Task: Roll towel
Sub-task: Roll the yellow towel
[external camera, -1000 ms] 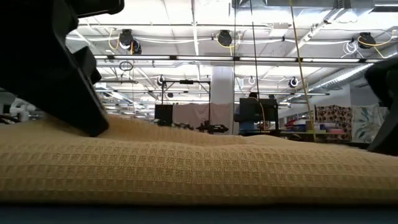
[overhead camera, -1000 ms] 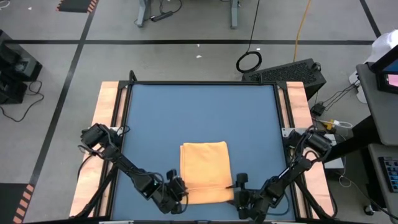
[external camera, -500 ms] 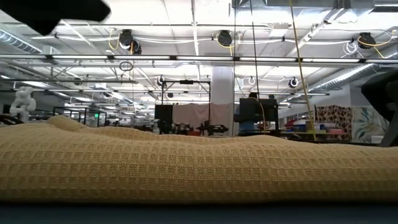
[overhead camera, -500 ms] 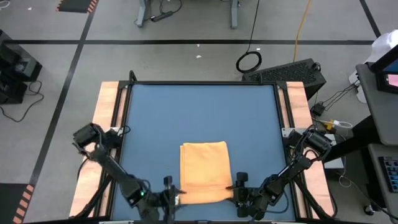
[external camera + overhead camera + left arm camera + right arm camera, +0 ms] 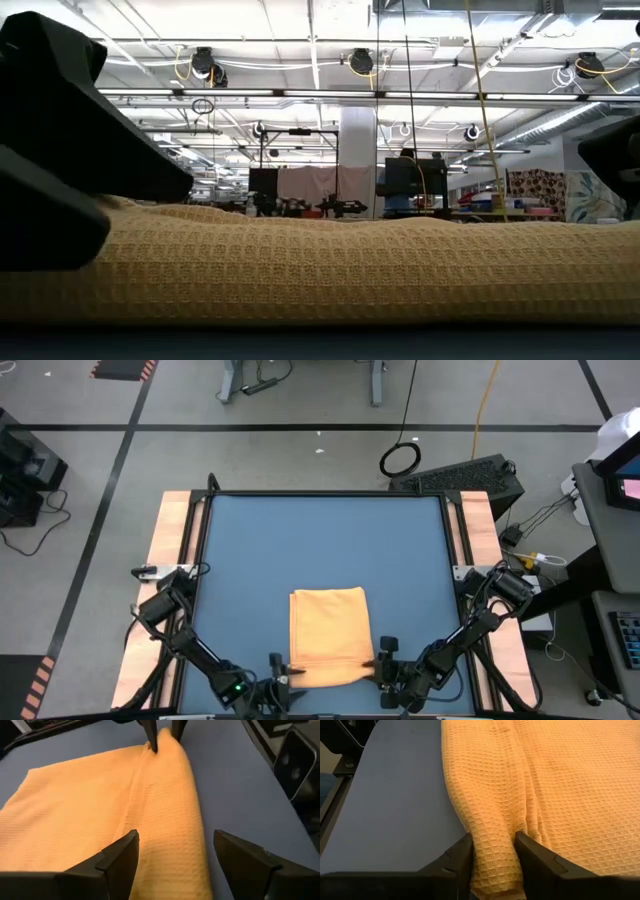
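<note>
My blue table (image 5: 320,550) fills the frame's centre; my folded towel (image 5: 328,635) lies flat at its lower middle.

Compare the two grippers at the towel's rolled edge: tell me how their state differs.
The left gripper stands open, fingers wide on either side of the towel's rolled edge; the right gripper has its fingers pressed against both sides of that roll. Both sit at the near edge, one at each end of the roll.

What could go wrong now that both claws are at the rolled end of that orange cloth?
The right gripper pinches the towel's rolled edge, while the left gripper stands open around it, so the roll may turn unevenly and skew. The roll is also loose and could unfold on the blue table.
</note>
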Controlling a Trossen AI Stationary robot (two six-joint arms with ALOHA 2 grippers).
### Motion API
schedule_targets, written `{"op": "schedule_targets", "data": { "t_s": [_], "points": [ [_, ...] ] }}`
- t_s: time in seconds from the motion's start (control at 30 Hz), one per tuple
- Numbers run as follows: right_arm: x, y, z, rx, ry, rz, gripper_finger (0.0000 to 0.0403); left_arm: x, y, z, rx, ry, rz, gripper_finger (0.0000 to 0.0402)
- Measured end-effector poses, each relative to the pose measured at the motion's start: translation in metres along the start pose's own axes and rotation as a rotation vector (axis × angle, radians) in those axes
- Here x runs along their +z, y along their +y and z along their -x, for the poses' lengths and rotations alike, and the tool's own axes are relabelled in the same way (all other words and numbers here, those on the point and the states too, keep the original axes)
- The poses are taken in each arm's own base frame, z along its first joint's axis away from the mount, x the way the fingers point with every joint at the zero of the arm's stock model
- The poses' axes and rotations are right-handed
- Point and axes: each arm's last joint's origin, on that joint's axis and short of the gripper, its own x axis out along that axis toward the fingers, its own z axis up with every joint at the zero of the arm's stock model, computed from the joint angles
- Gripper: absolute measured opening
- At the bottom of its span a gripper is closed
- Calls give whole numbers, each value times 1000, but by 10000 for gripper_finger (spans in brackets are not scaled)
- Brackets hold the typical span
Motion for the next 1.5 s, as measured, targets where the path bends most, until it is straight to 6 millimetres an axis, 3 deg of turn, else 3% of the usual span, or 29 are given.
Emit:
{"op": "schedule_targets", "data": {
  "t_s": [0.43,0.53,0.73,0.87,1.03,1.13,1.23,1.37,1.5],
  "points": [
    [0,-1,-1,1,8,-6,123,-11,20,-15,-33,235,134,246],
    [0,-1,-1,-3,3,-8,104,-11,23,-20,-53,272,146,199],
    [1,-1,-1,5,2,-35,19,-5,32,-21,-51,308,190,26],
    [8,0,7,63,31,-66,15,12,38,-13,-121,329,259,32],
    [32,-2,19,226,98,-132,15,45,53,0,-301,402,399,33],
    [42,-8,19,309,152,-108,13,54,63,-5,-360,422,417,26],
    [46,-15,13,368,222,-84,13,55,72,-16,-422,468,420,24],
    [45,-29,3,435,304,-132,13,34,83,-33,-455,547,447,23],
    [40,-42,-3,465,361,-194,13,27,92,-40,-534,557,496,22]
  ]
}}
